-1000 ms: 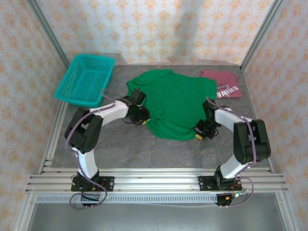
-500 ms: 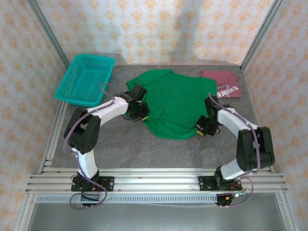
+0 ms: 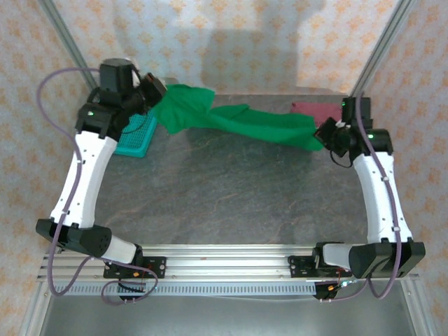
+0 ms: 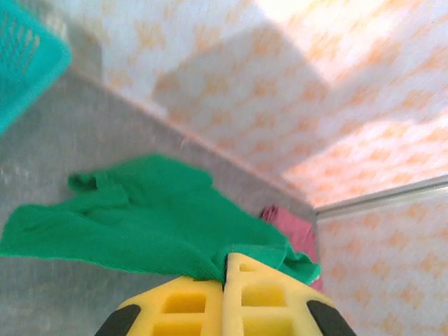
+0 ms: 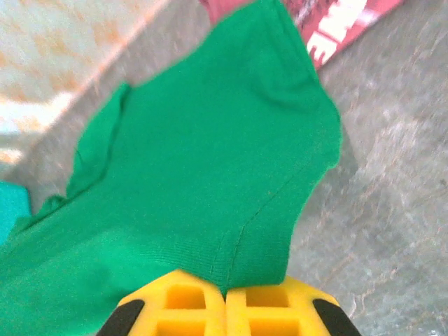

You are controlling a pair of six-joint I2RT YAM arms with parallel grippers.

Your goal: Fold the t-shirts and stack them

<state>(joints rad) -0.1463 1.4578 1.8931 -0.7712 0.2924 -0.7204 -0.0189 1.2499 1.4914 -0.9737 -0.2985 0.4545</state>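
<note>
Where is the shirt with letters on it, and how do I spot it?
Look at the far right corner of the grey table. There, just behind the held-up green shirt, lies the maroon shirt, flat. Unlike its plain green neighbour, it is dark red with white letters.

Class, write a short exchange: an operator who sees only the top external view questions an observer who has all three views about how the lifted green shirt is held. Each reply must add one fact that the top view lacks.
Operator: From above, the green shirt hangs stretched between the two arms. Are the left fingers closed on it?
Observer: Yes. In the left wrist view the left fingers are pressed together, with the shirt's edge pinched at their tips.
Operator: And the right side?
Observer: The right wrist view shows the right fingers shut on a stitched hem of the shirt.
</note>
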